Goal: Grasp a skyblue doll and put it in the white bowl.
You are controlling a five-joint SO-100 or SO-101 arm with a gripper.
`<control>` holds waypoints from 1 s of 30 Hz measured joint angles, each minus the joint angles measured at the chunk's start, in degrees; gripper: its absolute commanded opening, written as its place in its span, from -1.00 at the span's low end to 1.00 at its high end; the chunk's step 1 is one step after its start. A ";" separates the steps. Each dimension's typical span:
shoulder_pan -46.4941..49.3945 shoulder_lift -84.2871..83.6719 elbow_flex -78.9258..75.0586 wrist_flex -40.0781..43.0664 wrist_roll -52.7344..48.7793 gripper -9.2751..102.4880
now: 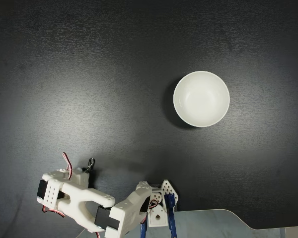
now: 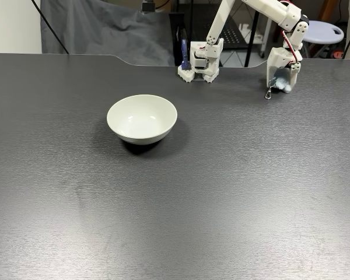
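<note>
Sitting on a dark, finely grained matte table (image 2: 221, 192), the white bowl (image 2: 142, 118) is round, glossy and smooth-rimmed, with nothing inside it; in a fixed view from above it lies right of centre (image 1: 201, 98). Left to right in the other fixed view: bowl, then the white plastic arm base (image 2: 201, 58) clamped at the far table edge, then the gripper (image 2: 280, 84) pointing down near the far right. The gripper's white blocky fingers are closing around the skyblue doll (image 2: 284, 86), which shows as a small fuzzy pale-blue tuft between them, on the table, well apart from the bowl. A small metal clasp (image 2: 269, 93) lies on the table beside it. From above, the arm covers the doll; the clasp (image 1: 91, 163) pokes out beside the gripper body (image 1: 64, 191) at lower left, with red wires looping around it.
</note>
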 measured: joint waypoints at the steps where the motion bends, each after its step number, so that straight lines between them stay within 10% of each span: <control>1: 0.09 0.00 -0.09 0.09 0.09 -0.84; 30: 9.49 4.39 -3.16 1.14 0.09 -0.86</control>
